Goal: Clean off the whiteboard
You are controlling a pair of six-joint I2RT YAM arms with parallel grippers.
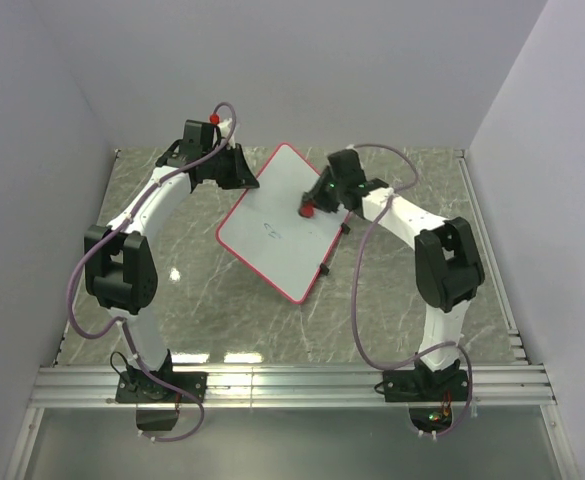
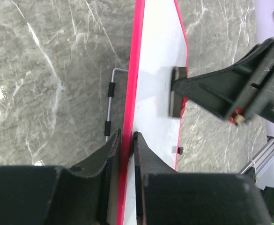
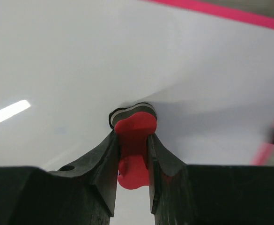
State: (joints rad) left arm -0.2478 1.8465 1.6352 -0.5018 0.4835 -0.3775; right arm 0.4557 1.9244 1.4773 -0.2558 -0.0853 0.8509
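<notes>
On whiteboard [image 1: 272, 235], eraser [image 3: 134, 136] in right tool [image 3: 132, 138], left tool [image 2: 127, 136] clamping edge

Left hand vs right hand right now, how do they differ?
Left hand grips the whiteboard by its red-framed edge; right hand grips the red eraser. Left hand sits at the board's rim; right hand is over its white face, eraser pad against it. Shared: both are shut on something, both at the same board.

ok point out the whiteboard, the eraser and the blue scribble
whiteboard [image 1: 292, 255], top view, bare white face
eraser [image 3: 133, 138], right wrist view, red handle
blue scribble [image 1: 272, 229], top view, middle of the marks
</notes>
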